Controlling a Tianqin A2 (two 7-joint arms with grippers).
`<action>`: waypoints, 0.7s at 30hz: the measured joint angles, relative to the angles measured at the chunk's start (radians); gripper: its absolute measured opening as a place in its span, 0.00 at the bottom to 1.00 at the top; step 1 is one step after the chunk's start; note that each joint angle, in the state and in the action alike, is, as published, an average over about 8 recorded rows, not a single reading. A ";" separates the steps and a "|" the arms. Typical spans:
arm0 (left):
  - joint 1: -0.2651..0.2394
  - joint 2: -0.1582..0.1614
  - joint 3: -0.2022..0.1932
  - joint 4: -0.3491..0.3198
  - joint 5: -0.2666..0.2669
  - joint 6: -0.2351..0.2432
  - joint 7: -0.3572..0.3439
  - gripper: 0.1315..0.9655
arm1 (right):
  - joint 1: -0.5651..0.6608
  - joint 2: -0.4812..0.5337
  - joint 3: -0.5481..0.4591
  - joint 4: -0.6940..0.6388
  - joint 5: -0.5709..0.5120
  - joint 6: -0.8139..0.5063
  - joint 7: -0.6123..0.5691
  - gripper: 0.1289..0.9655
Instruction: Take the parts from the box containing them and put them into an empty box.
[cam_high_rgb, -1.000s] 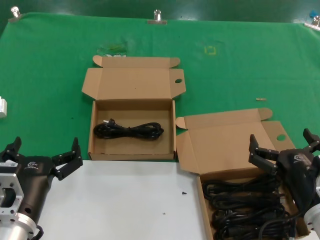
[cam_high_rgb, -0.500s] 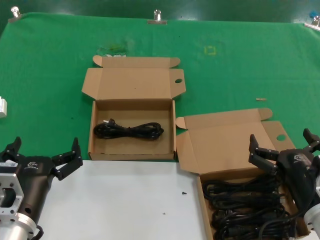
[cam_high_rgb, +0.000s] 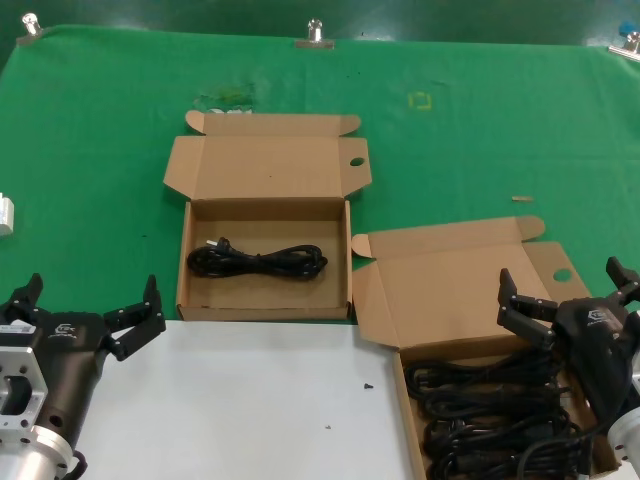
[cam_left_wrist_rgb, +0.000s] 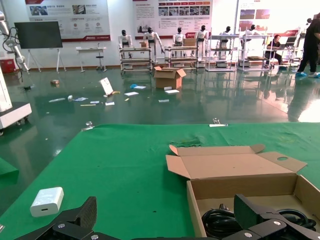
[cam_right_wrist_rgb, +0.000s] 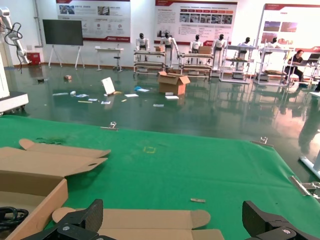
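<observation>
The box containing the parts (cam_high_rgb: 400, 395) lies at the near right, lid (cam_high_rgb: 450, 285) folded back, with several black cords (cam_high_rgb: 480, 410) piled in it. My right gripper (cam_high_rgb: 560, 275) hovers open above that box's back edge, nothing between its fingers. The other box (cam_high_rgb: 182, 270) sits in the middle of the green cloth and holds one looped cord (cam_high_rgb: 258, 261). My left gripper (cam_high_rgb: 90, 290) stands open at the near left, apart from both boxes. In the left wrist view the left gripper (cam_left_wrist_rgb: 167, 220) faces the middle box (cam_left_wrist_rgb: 197, 220) and its cord (cam_left_wrist_rgb: 220, 221). The right wrist view shows the right gripper (cam_right_wrist_rgb: 175, 215) over the lid (cam_right_wrist_rgb: 140, 220).
A white sheet (cam_high_rgb: 250, 400) covers the table's near edge between the arms. A small white block (cam_high_rgb: 5, 215) lies at the far left, also in the left wrist view as a white block (cam_left_wrist_rgb: 45, 201). Metal clips (cam_high_rgb: 314, 35) hold the cloth's far edge. A small scrap (cam_high_rgb: 522, 198) lies right of the middle box.
</observation>
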 joint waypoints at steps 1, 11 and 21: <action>0.000 0.000 0.000 0.000 0.000 0.000 0.000 1.00 | 0.000 0.000 0.000 0.000 0.000 0.000 0.000 1.00; 0.000 0.000 0.000 0.000 0.000 0.000 0.000 1.00 | 0.000 0.000 0.000 0.000 0.000 0.000 0.000 1.00; 0.000 0.000 0.000 0.000 0.000 0.000 0.000 1.00 | 0.000 0.000 0.000 0.000 0.000 0.000 0.000 1.00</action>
